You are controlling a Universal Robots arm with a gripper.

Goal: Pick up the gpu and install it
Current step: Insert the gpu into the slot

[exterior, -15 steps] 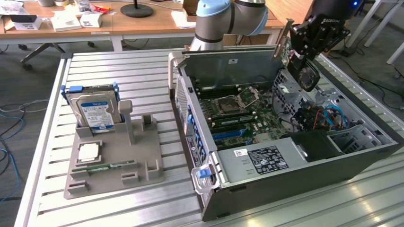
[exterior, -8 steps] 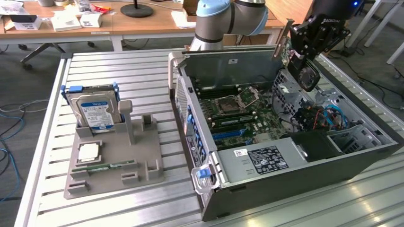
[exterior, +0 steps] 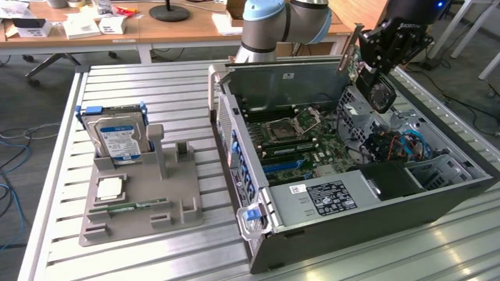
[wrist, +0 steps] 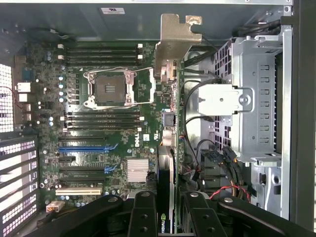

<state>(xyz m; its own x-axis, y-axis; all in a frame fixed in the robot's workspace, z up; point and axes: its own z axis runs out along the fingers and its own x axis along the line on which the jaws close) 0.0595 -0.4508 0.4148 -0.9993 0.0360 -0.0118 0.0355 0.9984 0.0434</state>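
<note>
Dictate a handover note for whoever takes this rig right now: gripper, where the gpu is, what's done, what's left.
Gripper: shut on the gpu.
Gpu: off the table, held on edge above the open case, over the motherboard; not in a slot.
Holder, at the exterior view's left: has the hard drive and memory stick.
Done: pick-up.
Left: install; the gpu is not yet seated.
</note>
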